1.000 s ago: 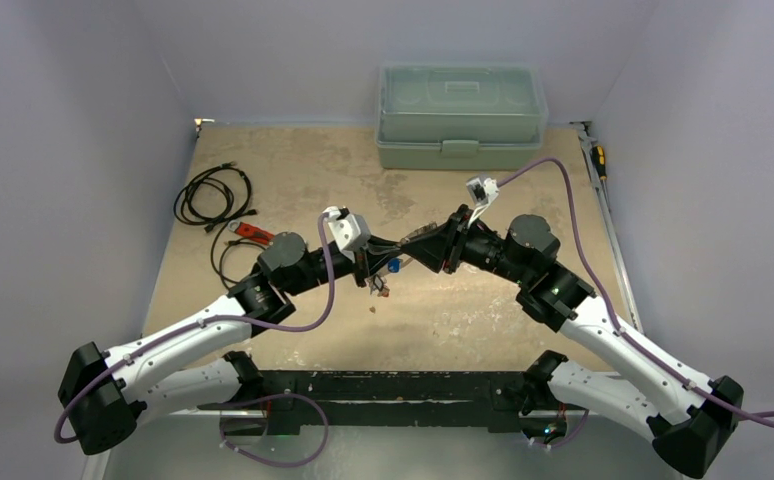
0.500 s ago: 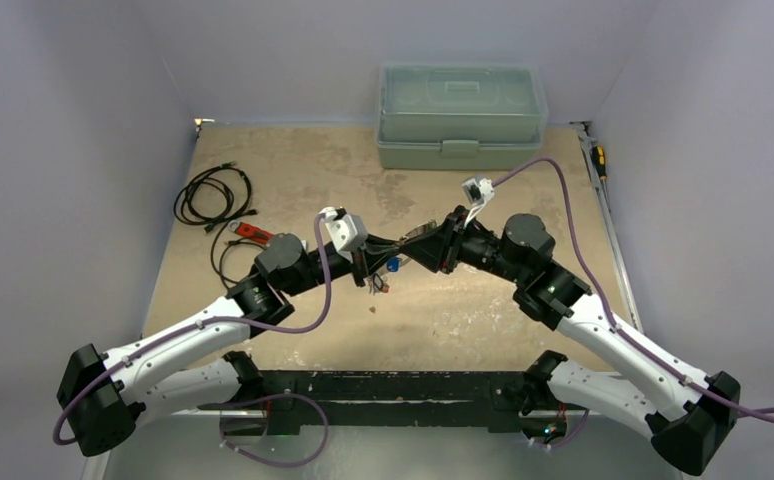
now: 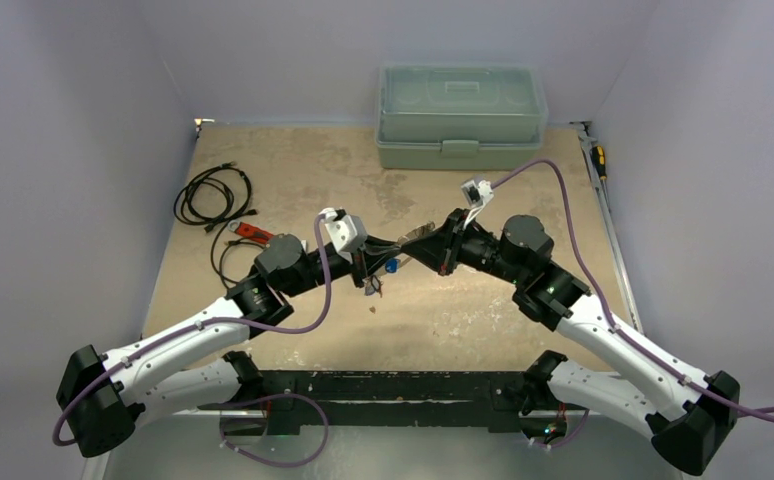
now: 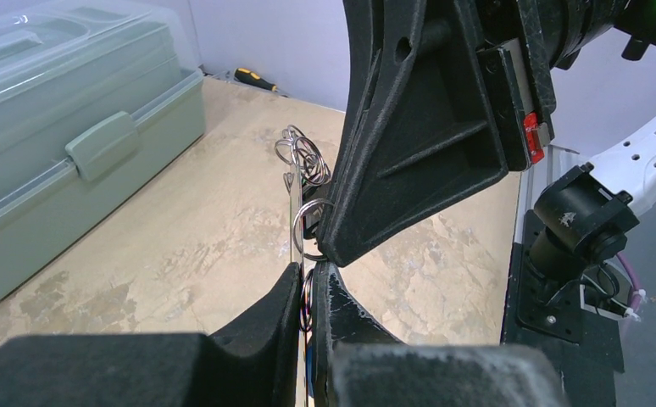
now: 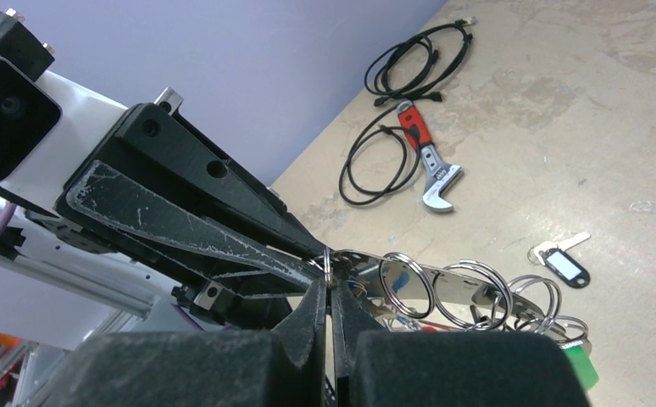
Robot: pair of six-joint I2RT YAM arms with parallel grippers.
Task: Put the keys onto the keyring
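Both grippers meet above the middle of the table. My left gripper [image 3: 373, 264] [image 4: 310, 274] is shut on the keyring [image 4: 294, 212] [image 5: 443, 280], a thin silvery metal piece that carries several split rings. A blue tag [image 3: 391, 266] and some keys [image 3: 373, 288] dangle beneath it. My right gripper [image 3: 406, 252] [image 5: 329, 284] is shut on a small split ring [image 5: 328, 263] at the keyring's end, right beside the left fingertips [image 5: 248, 254]. One key with a dark tag [image 5: 562, 260] [image 3: 371, 308] lies loose on the table.
A green toolbox [image 3: 461, 115] [image 4: 53, 153] stands at the back. Coiled black cable [image 3: 213, 195] [image 5: 418, 59] and a red-handled wrench [image 3: 253, 232] [image 5: 426, 161] lie at the left. A screwdriver [image 3: 597, 160] [image 4: 252, 79] rests by the right wall.
My right gripper has shut on the small ring. The left arm has barely moved.
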